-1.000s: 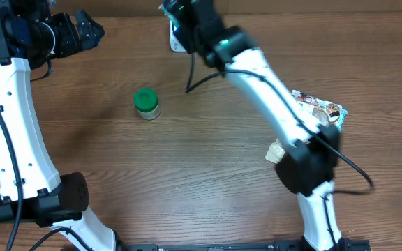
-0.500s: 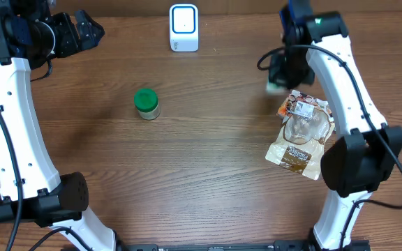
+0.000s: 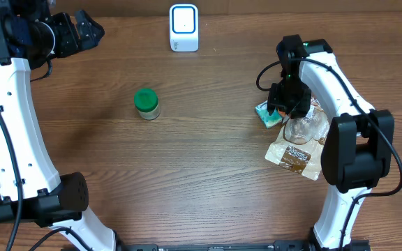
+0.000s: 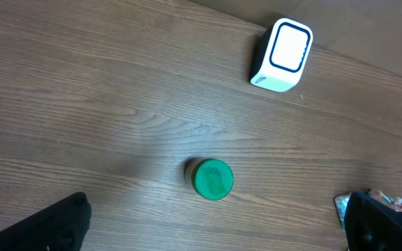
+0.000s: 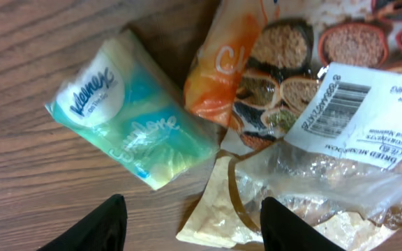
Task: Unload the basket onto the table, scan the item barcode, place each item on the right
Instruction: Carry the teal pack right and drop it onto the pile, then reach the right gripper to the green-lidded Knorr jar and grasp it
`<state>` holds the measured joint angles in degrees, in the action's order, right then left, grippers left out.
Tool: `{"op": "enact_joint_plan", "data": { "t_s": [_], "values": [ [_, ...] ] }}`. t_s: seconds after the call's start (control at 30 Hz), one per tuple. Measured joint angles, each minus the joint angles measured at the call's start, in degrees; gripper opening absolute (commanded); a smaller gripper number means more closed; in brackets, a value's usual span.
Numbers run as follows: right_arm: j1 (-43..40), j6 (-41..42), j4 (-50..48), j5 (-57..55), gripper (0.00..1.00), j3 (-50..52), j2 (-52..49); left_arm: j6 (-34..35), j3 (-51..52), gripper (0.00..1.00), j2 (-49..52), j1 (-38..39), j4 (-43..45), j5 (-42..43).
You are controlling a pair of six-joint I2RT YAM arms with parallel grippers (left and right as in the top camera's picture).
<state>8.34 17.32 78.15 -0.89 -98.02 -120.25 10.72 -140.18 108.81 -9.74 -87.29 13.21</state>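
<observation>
The white barcode scanner (image 3: 183, 28) stands at the back of the table, also seen in the left wrist view (image 4: 283, 56). A teal Kleenex tissue pack (image 3: 266, 116) lies flat on the wood, touching a clear food pouch (image 3: 300, 143). My right gripper (image 3: 283, 104) hovers just above them, open and holding nothing. In the right wrist view the tissue pack (image 5: 135, 118) lies apart from my open right gripper (image 5: 194, 226), and the pouch's barcode label (image 5: 344, 104) faces up. My left gripper (image 3: 89, 31) is raised at the far left, wide open and empty (image 4: 218, 230).
A small jar with a green lid (image 3: 146, 103) stands left of centre, below the left gripper in its wrist view (image 4: 212, 179). The right arm arches over the pouch at the table's right side.
The right arm swung from over the scanner back to the right side. Its gripper, shut on the tissue pack before, has opened, and the pack now lies beside the pouch. The left arm is still.
</observation>
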Motion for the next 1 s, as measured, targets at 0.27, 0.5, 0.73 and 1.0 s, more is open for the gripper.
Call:
{"op": "enact_joint_plan", "data": {
  "t_s": [0.27,0.5,0.73,1.0],
  "values": [
    [1.1,-5.1,6.7,3.7,0.73,-13.9,-0.2,0.0,0.0,1.0,0.0,0.0,0.0,0.0],
    [10.6,-8.2,-7.5,15.1,1.0,-21.1,-0.2,0.0,0.0,1.0,0.0,0.0,0.0,0.0],
    [27.4,-3.9,-22.9,11.3,1.0,-21.2,-1.1,0.0,0.0,1.0,0.0,0.0,0.0,0.0],
    [35.3,-2.5,-31.6,3.3,1.0,-21.2,-11.5,0.0,0.0,1.0,0.0,0.0,0.0,0.0]
  ]
}}
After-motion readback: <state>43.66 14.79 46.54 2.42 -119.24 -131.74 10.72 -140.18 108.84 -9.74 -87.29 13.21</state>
